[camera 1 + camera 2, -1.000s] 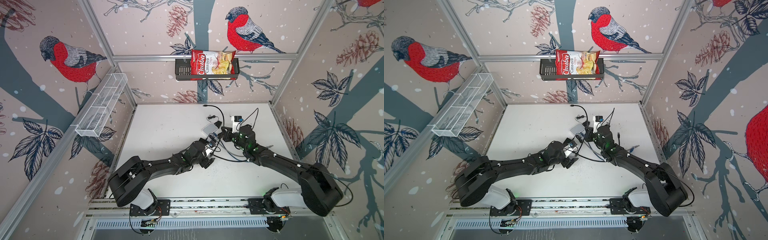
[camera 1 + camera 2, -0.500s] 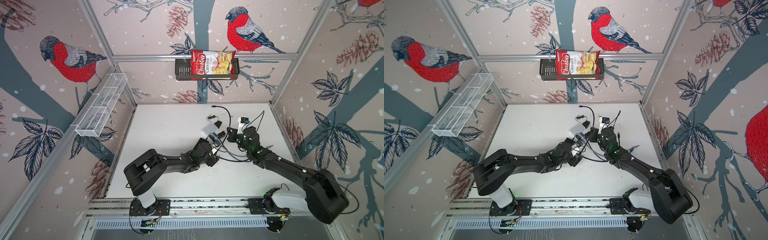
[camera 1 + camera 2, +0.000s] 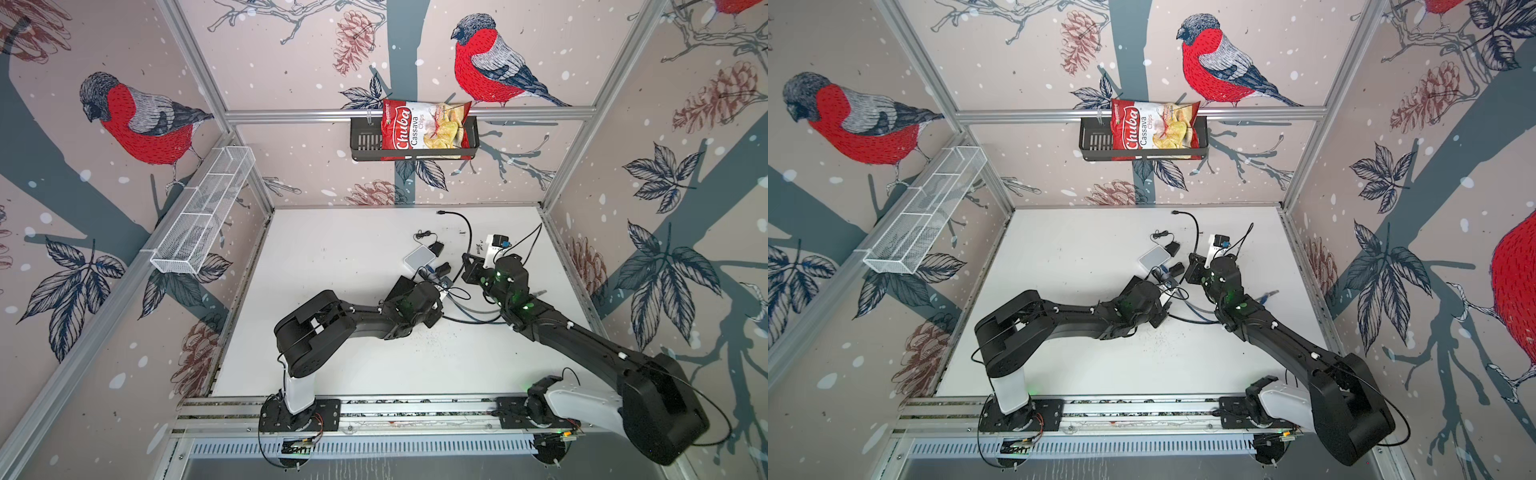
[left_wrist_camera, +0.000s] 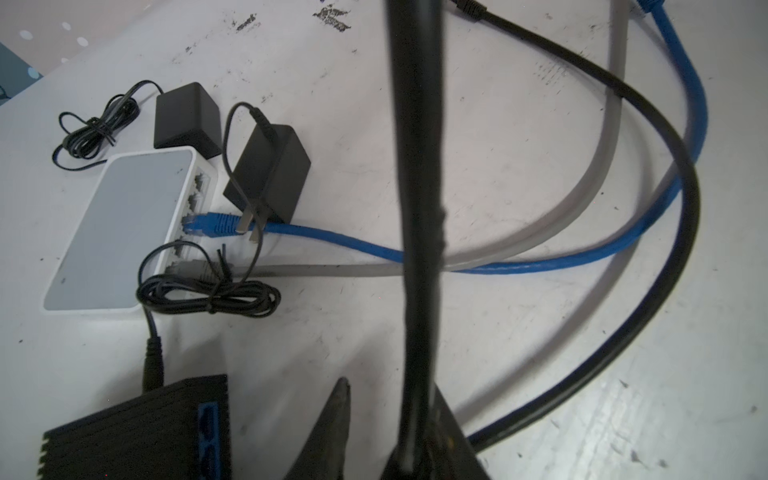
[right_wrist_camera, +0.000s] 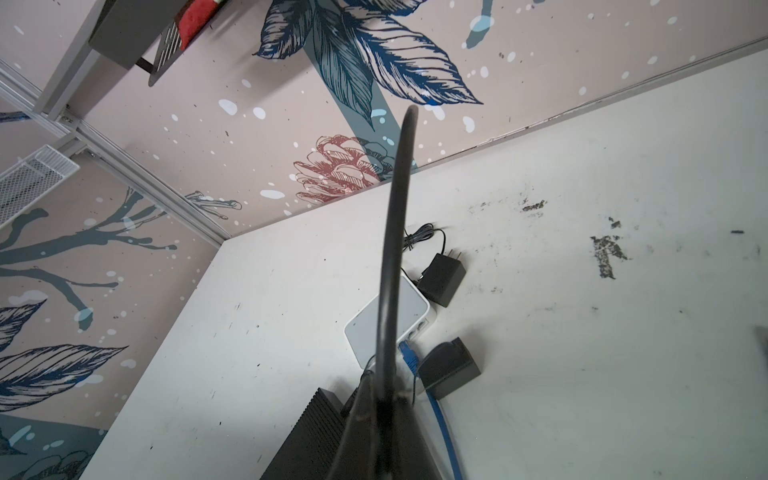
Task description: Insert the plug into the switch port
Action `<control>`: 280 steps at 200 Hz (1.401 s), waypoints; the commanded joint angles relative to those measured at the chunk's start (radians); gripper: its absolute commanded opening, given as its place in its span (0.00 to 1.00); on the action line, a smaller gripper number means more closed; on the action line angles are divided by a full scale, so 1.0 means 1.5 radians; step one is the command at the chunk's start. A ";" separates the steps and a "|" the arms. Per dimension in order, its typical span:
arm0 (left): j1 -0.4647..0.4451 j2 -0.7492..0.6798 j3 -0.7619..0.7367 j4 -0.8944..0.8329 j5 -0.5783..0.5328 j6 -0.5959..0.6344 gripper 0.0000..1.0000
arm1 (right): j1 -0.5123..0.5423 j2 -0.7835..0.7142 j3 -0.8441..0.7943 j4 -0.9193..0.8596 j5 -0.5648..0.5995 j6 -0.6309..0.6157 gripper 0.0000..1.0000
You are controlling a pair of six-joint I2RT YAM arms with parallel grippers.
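Note:
In both top views a black cable [image 3: 469, 232] arcs up from my right gripper [image 3: 471, 266] [image 3: 1194, 266] to its plug [image 3: 441, 212] [image 3: 1176, 212], which hangs in the air at the far end. The right gripper [image 5: 382, 390] is shut on this cable. Further along it, the cable [image 4: 415, 208] passes between the fingers of my left gripper [image 4: 388, 390] [image 3: 444, 291]. It lies against one finger, a gap shows at the other, and the jaws are open. The white switch [image 3: 419, 257] [image 4: 124, 224] [image 5: 386, 320] lies just beyond with its ports facing both grippers.
A blue cable [image 4: 332, 239] and a grey cable [image 4: 332, 270] are plugged into the white switch. Two black power adapters [image 4: 270, 174] [image 4: 187, 116] and a coiled thin lead [image 4: 208, 295] crowd its port side. A ribbed black switch [image 4: 137, 432] sits beside the left gripper. Cable loops [image 3: 473, 318] lie between the arms.
The left gripper's jaws have narrowed around the black cable and its arm has folded in closer. The right gripper has carried the cable and its plug a little to the right.

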 commanded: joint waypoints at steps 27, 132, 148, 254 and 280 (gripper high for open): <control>0.000 -0.034 -0.002 -0.051 -0.023 0.038 0.20 | -0.019 -0.032 -0.029 -0.028 0.038 0.000 0.02; 0.012 -0.063 -0.004 -0.181 0.091 0.153 0.00 | -0.025 -0.124 -0.145 -0.031 0.024 -0.054 0.26; 0.020 -0.064 -0.002 -0.208 0.110 0.161 0.00 | -0.025 -0.145 -0.151 -0.044 0.016 -0.092 0.40; 0.076 -0.129 -0.032 -0.248 0.224 0.180 0.00 | 0.051 -0.245 -0.255 0.099 -0.160 -0.495 0.52; 0.077 -0.139 -0.040 -0.255 0.243 0.178 0.00 | 0.110 -0.225 -0.257 0.102 -0.162 -0.673 0.52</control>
